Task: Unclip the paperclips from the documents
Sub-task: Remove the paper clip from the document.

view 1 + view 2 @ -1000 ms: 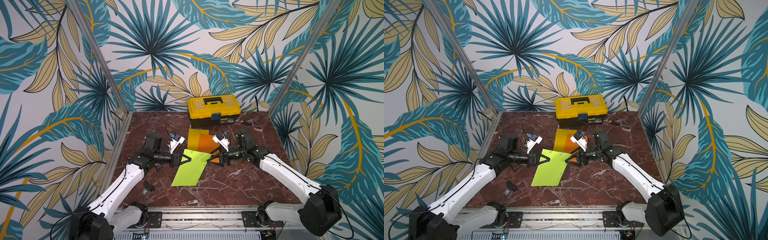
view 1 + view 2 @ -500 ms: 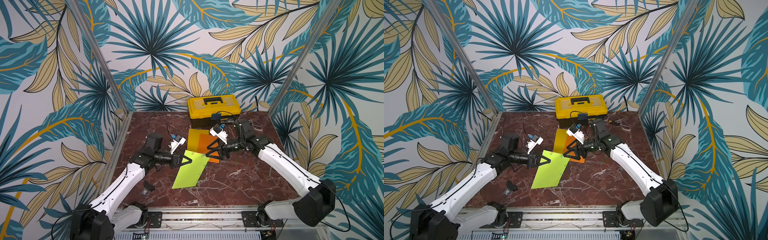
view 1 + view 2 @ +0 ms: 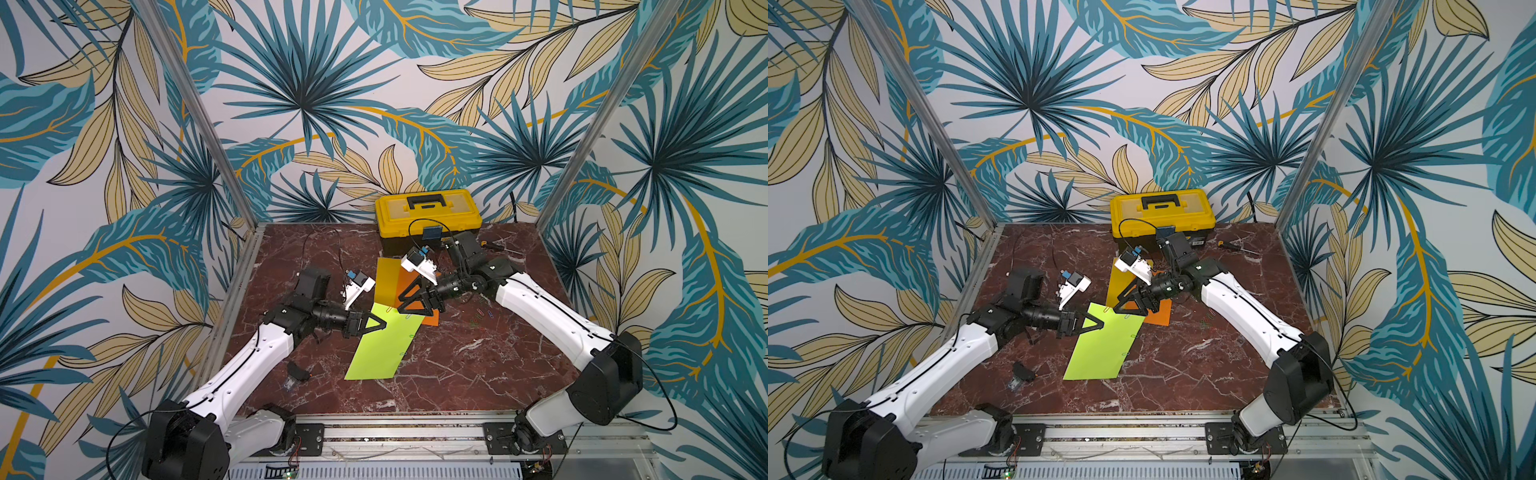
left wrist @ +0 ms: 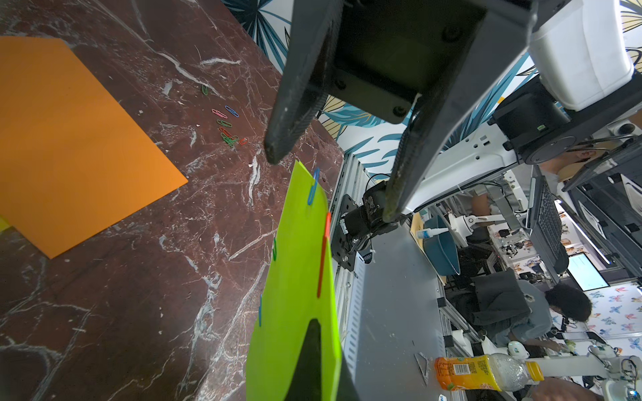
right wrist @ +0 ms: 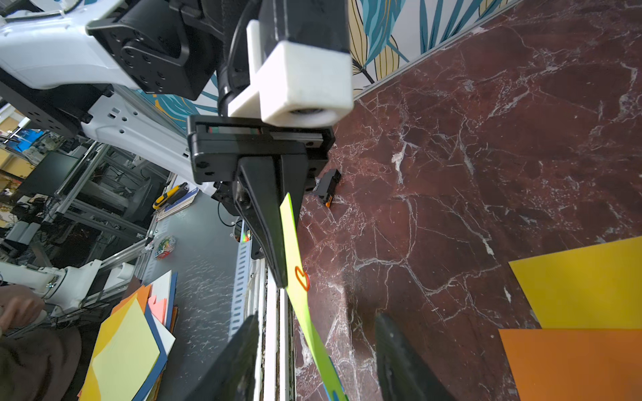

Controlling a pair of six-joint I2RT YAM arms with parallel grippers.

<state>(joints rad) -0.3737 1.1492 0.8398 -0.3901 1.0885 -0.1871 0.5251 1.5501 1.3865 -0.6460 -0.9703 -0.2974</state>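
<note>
A lime green document (image 3: 380, 349) (image 3: 1100, 353) is lifted at its far end, with my left gripper (image 3: 384, 323) (image 4: 323, 333) shut on that edge. Blue (image 4: 313, 187), red (image 4: 323, 257) and green (image 4: 274, 249) paperclips are clipped along it. My right gripper (image 3: 401, 307) (image 5: 318, 317) is open, its fingers either side of the raised sheet near the blue clip. The orange document (image 3: 431, 320) (image 4: 69, 139) and the yellow document (image 3: 384, 278) (image 5: 583, 281) lie flat behind. Several loose paperclips (image 3: 482, 313) (image 4: 227, 128) lie on the table to the right.
A yellow-and-black toolbox (image 3: 428, 212) stands at the back wall, with a screwdriver (image 3: 1233, 246) to its right. A small black object (image 3: 297, 372) lies near the left arm. The marble table (image 3: 457, 374) is walled on three sides.
My right gripper has swung left and up from beside the orange sheet to the green sheet's raised end, its jaws narrowing. The left gripper has kept its hold.
</note>
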